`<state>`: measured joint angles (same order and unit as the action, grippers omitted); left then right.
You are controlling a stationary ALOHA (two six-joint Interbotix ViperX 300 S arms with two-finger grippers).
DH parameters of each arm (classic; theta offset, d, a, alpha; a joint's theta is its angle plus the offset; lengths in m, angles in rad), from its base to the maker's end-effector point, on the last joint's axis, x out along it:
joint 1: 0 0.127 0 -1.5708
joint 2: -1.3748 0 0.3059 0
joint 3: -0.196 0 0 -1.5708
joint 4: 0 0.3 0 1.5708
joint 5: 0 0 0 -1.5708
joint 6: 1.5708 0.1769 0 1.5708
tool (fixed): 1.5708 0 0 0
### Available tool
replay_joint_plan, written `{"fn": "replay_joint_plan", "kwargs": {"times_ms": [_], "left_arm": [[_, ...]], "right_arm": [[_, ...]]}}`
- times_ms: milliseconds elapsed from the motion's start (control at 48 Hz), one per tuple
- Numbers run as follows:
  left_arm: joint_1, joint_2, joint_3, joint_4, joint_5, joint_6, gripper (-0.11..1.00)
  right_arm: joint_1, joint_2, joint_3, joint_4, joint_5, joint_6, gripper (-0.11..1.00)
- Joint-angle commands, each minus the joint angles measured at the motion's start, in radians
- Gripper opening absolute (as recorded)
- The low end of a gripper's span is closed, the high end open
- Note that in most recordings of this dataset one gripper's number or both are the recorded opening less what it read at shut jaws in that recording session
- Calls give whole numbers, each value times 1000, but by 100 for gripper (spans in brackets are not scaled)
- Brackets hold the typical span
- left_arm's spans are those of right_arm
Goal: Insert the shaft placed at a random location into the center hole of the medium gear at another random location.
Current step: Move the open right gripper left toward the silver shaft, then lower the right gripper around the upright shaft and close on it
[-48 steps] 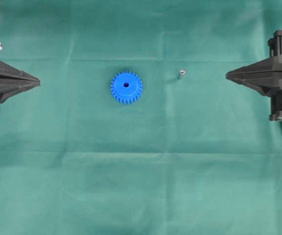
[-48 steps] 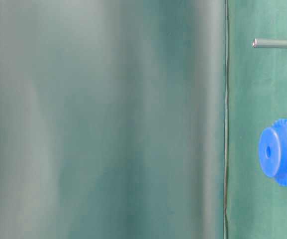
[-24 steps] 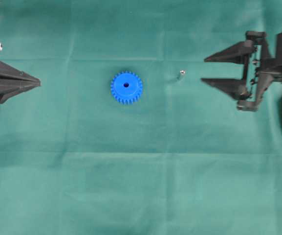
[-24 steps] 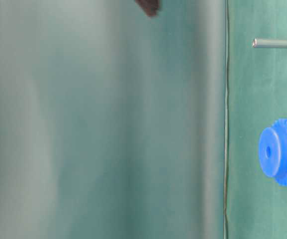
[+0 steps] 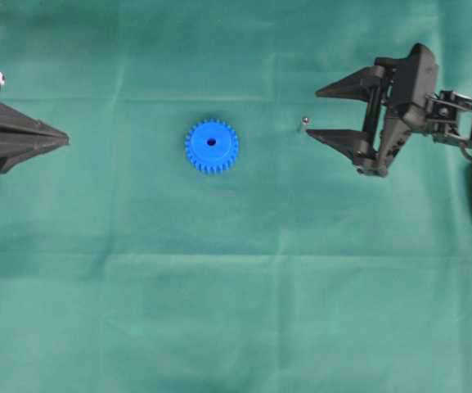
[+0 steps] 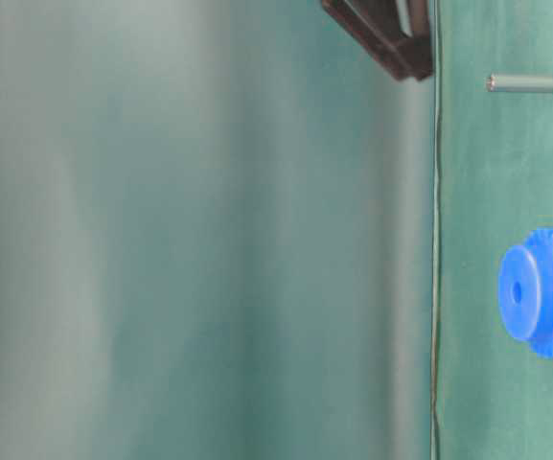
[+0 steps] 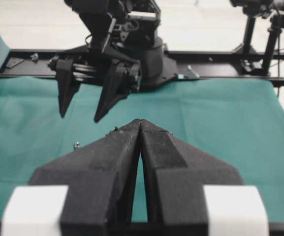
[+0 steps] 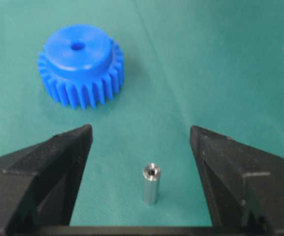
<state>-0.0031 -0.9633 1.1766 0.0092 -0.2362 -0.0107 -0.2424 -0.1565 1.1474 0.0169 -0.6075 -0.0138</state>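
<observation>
- The shaft (image 5: 304, 123) is seen standing upright on the green cloth of the worktop (image 5: 236, 295), to the right of the medium gear (image 5: 212, 146) and well apart from it.
- The medium gear is laid flat near the middle of the worktop, with the center hole (image 5: 212, 142) facing up.
- The right hand (image 5: 313, 113) is held with its fingers wide apart just right of the shaft, nothing being gripped; in the right wrist view the shaft is framed between them.
- The left hand (image 5: 64, 140) is kept at the far left edge, its fingers pressed together.
</observation>
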Motion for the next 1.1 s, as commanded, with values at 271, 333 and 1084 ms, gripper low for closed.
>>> {"fn": "replay_joint_plan", "kwargs": {"times_ms": [271, 333, 1084], "left_arm": [[3, 9, -23, 2, 0, -2, 0], [3, 8, -21, 3, 2, -2, 0], [3, 9, -21, 2, 23, -3, 0]], "right_arm": [[-17, 140, -49, 12, -54, -5, 86], [-20, 155, -49, 14, -60, -5, 86], [-18, 183, -54, 20, -71, -5, 13]]}}
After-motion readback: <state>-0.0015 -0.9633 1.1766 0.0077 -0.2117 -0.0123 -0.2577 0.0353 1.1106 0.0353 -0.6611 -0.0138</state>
